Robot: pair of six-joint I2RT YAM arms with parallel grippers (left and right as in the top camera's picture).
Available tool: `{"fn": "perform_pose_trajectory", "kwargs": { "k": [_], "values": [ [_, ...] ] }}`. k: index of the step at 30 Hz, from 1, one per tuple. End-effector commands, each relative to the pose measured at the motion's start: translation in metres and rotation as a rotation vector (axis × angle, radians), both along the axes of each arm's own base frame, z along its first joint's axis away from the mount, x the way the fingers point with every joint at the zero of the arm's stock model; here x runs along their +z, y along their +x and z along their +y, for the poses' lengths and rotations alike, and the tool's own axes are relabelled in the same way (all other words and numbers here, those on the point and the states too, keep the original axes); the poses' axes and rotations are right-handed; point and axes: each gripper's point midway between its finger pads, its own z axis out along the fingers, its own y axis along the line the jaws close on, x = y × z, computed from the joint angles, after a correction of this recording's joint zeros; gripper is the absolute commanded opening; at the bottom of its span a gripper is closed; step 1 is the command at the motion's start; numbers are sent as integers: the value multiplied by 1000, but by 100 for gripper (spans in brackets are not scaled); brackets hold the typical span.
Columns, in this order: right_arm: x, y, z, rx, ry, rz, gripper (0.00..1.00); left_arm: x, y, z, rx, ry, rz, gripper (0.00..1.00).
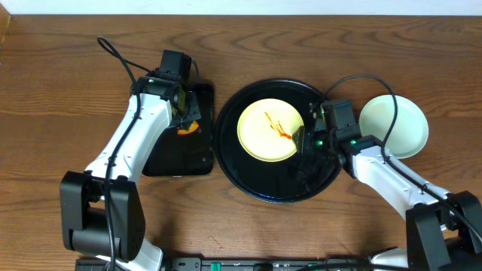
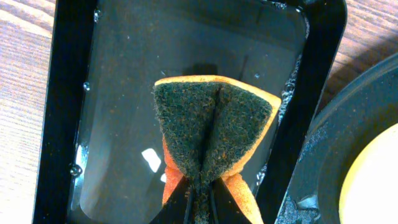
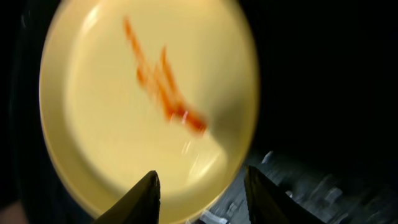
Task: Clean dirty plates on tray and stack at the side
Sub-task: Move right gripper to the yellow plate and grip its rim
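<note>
A pale yellow plate (image 1: 269, 130) with orange-red sauce streaks lies in the round black tray (image 1: 248, 182); it fills the left half or so of the right wrist view (image 3: 124, 112). Pale mint-blue plates (image 1: 395, 124) sit on the table to the right of the tray; I cannot tell how many are stacked. My right gripper (image 1: 305, 139) is open, its fingers (image 3: 200, 186) astride the yellow plate's near rim. My left gripper (image 1: 183, 114) is shut on an orange sponge with a dark green scouring face (image 2: 211, 134), folded between the fingers (image 2: 200, 198) over the rectangular tray.
A smaller rectangular black tray (image 1: 197, 162) with a wet floor (image 2: 124, 93) lies left of the round tray, almost touching it. Bare wooden table (image 1: 60, 90) lies all round. Cables loop from both arms.
</note>
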Motion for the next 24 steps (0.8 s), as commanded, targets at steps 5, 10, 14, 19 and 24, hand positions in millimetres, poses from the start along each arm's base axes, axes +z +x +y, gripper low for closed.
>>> {"fn": "perform_pose_trajectory", "kwargs": {
  "k": [5, 10, 14, 19, 24],
  "values": [
    [-6, -45, 33, -95, 92, 233, 52, -1, -1, 3, -11, 16, 4, 8],
    [-10, -47, 37, -302, 77, 271, 56, -1, -2, 3, -11, 16, 7, 8],
    [-13, -46, 36, -441, 58, 265, 58, -1, -3, 3, -11, 17, 12, 8],
    [-16, -46, 40, -502, 47, 246, 55, -1, -3, 3, -11, 17, 11, 8],
    [-30, -46, 47, -508, 45, 263, 51, -1, -3, 3, -11, 17, 11, 8]
  ]
}}
